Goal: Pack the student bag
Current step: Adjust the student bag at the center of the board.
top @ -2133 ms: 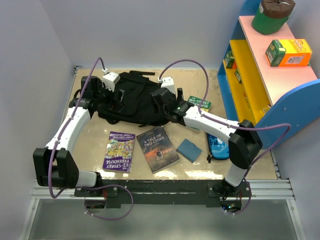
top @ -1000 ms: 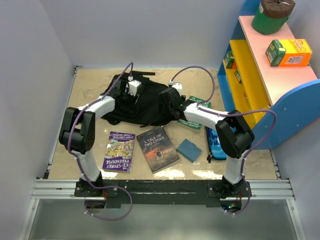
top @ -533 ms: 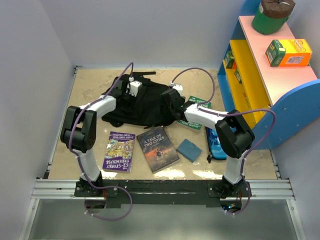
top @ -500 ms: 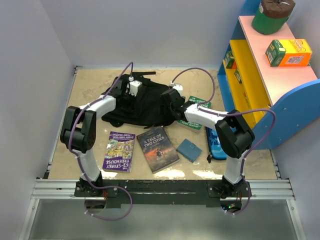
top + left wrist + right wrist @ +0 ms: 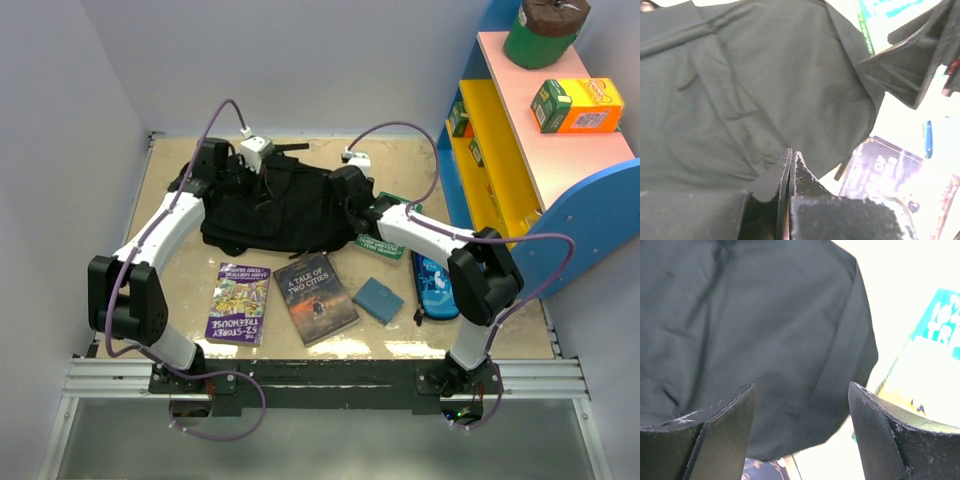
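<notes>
Along the far edge of the desk, near its middle, the student bag (image 5: 275, 205) lies slumped and flat, its soft black fabric creased, with no opening that I can see. My left claw (image 5: 791, 152) is pressed together over the bag's left part; whether a pinch of cloth is caught I cannot tell. My right claw (image 5: 801, 387) hovers over the bag's right end, jaws apart, holding nothing. Packing has hardly begun, I judge: the purple book (image 5: 240, 302), the dark novel (image 5: 315, 298), the small blue notebook (image 5: 378, 300) and the pencil case (image 5: 435, 290) lie out toward the near edge, and a green book (image 5: 388, 238) sits beside the bag's right end.
</notes>
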Robot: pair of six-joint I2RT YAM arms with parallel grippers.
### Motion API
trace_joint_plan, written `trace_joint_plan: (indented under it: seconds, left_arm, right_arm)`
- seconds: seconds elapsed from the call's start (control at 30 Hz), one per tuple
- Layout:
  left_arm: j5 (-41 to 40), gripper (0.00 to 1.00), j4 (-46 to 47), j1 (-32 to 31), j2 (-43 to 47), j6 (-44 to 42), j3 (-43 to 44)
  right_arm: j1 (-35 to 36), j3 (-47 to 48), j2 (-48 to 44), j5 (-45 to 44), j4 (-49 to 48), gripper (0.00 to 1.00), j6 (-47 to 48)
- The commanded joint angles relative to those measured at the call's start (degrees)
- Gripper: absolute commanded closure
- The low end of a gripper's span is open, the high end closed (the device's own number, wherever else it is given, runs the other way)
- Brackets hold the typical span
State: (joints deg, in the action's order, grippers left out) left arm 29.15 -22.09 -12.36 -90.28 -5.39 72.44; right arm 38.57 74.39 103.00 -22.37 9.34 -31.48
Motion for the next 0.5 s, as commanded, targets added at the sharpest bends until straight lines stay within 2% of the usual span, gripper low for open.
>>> trace_joint_plan:
  seconds: [0.0,0.03,0.1,0.2,0.3,0.47]
  left_arm:
    - [-3.89,0.97,0.55,2.95,-1.20,1.07,2.26]
    - [-8.27,0.92,1.86,3.56,-1.82,1.60,2.87]
    - [-11.38,0.44,5.29,5.23,-5.06,1.87,5.76]
    - [-14.56,0.26,2.24,6.55,-12.95,1.08,14.89]
    - [-14.29,0.23,-0.77,7.70,-17.90,1.95,20.45]
    - [-19.03,0.23,5.29,8.93,-17.21,3.28,13.71]
  right_arm:
    - [0.10,6.71,2.71,-2.06,-2.31,0.23,2.83]
    - [0.19,7.69,3.78,-1.63,-2.57,0.23,2.83]
    - [0.37,9.88,6.06,-0.22,-3.80,0.23,2.66]
    - [1.68,12.69,10.28,0.49,-5.91,0.23,2.74]
    - [3.88,17.62,15.37,0.48,-6.09,0.23,3.27]
    - [5.99,25.44,22.32,1.98,-6.18,0.23,3.27]
